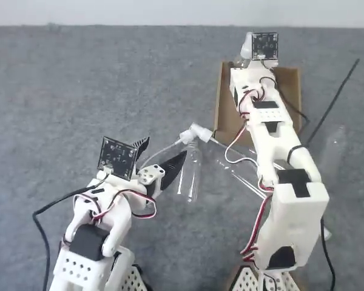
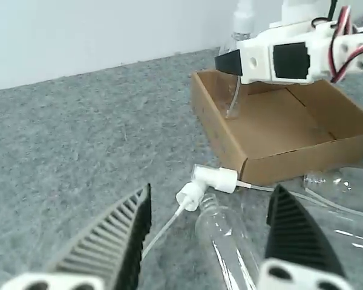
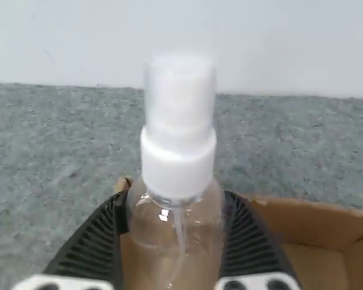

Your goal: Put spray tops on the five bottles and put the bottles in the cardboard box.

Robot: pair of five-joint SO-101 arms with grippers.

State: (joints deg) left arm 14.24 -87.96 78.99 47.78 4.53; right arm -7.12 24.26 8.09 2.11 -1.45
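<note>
We see the right jaws pinching a spray-topped bottle (image 3: 176, 199) upright over the cardboard box (image 2: 278, 130). The left jaws hang spread above an uncapped bottle (image 2: 227, 241) lying on the tabletop (image 2: 78, 151), with a loose spray top (image 2: 215, 179) just beside its mouth.

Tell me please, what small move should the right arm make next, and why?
Probably lower the right gripper a little and open it: it holds a bottle, spray top already on, upright over the far corner of the cardboard box.
</note>
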